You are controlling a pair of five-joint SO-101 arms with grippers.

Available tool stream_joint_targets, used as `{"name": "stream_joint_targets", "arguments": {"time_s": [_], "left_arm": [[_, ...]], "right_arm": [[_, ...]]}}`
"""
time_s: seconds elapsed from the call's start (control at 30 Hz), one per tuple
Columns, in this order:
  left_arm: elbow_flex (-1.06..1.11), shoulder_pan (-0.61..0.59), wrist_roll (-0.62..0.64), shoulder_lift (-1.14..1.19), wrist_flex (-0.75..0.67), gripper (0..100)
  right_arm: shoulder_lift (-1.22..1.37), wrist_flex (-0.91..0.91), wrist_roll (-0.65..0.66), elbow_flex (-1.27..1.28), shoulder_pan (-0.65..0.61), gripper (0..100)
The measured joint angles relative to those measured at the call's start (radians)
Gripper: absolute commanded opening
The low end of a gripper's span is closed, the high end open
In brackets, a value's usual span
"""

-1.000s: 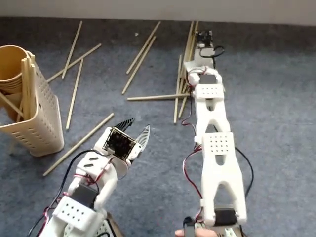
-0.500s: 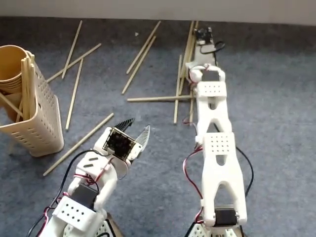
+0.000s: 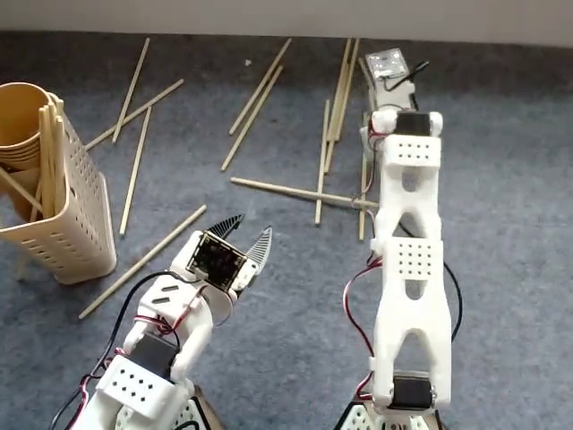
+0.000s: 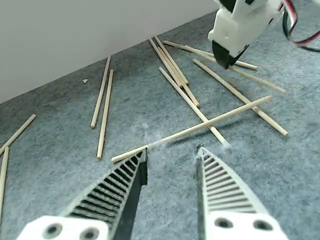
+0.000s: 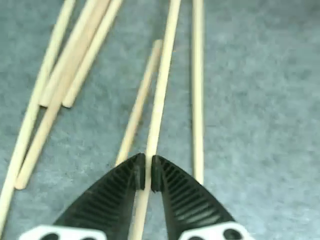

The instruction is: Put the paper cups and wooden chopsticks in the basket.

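Observation:
A cream perforated basket (image 3: 76,224) stands at the left with paper cups (image 3: 20,125) and several chopsticks stacked in it. Loose wooden chopsticks (image 3: 255,98) lie scattered over the grey carpet. My right gripper (image 5: 145,172) is stretched out to the far side and shut on one chopstick (image 5: 162,85), which runs between its fingers; more chopsticks (image 5: 75,65) lie beside it. The left wrist view shows that gripper (image 4: 226,59) tip-down over the carpet. My left gripper (image 3: 243,235) stands open and holds nothing near the front, just short of a long chopstick (image 4: 200,127) that lies across.
The wall edge (image 3: 269,31) runs along the far side. The right arm (image 3: 410,179) spans the carpet from front to back. Two chopsticks (image 3: 134,161) lie near the basket, another (image 3: 143,262) in front of it.
The right arm has swung to the right, and the chopsticks near it have shifted with it; the crosswise chopstick's right end slid toward the front. The left arm has kept still.

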Motion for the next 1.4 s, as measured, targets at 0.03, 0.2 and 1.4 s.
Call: {"name": "stream_joint_targets", "arguments": {"time_s": [0.03,0.2,1.4], "left_arm": [[0.000,0.000,0.000,0.000,0.000,18],[0.000,0.000,0.000,0.000,0.000,18],[0.000,0.000,0.000,0.000,0.000,18]], "right_arm": [[-0.048,0.017,0.000,0.000,0.005,0.5],[-0.325,0.172,0.000,0.000,-0.002,0.5],[-0.844,0.267,0.084,1.089,-0.442,33.5]]}}
